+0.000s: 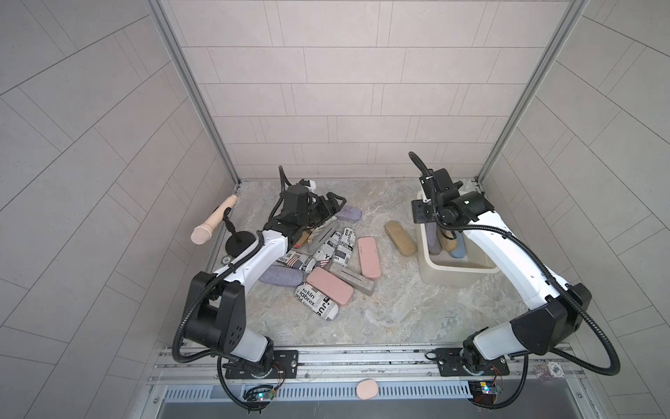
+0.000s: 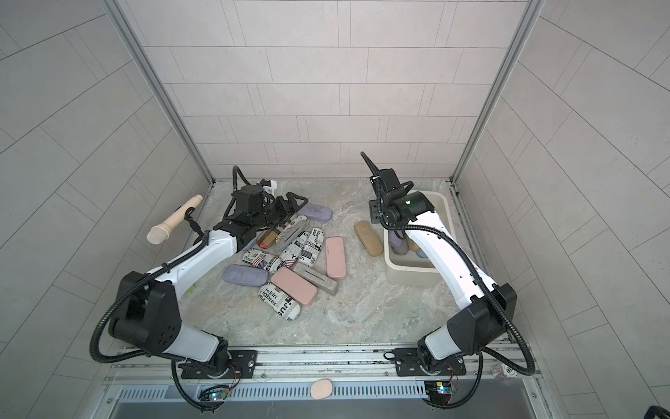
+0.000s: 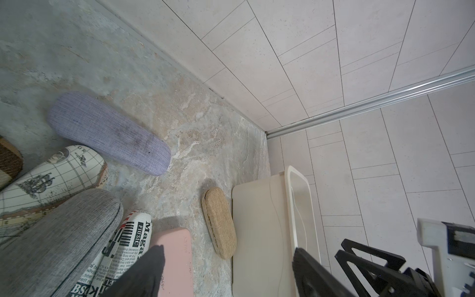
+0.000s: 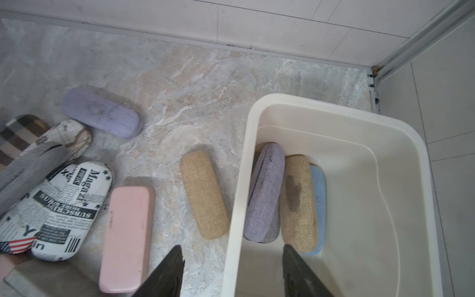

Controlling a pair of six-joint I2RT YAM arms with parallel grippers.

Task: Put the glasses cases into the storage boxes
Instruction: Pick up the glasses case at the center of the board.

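The cream storage box (image 1: 457, 269) (image 2: 409, 270) stands at the right rear. In it a purple case (image 4: 264, 198), a tan case (image 4: 298, 203) and a blue case (image 4: 319, 195) lie side by side. Another tan case (image 1: 400, 238) (image 4: 203, 195) (image 3: 219, 222) lies on the table just left of the box. Several more cases form a pile left of centre, among them a pink one (image 1: 369, 257) and a purple one (image 1: 348, 213). My right gripper (image 4: 232, 270) hangs open and empty above the box's left rim (image 4: 239, 180). My left gripper (image 3: 228, 272) (image 1: 335, 205) is open and empty over the back of the pile.
A beige microphone-shaped object (image 1: 214, 225) on a black stand leans at the far left wall. A pink oval pad (image 1: 367, 389) rests on the front rail. Tiled walls close in the back and both sides; the box sits close to the right rear corner.
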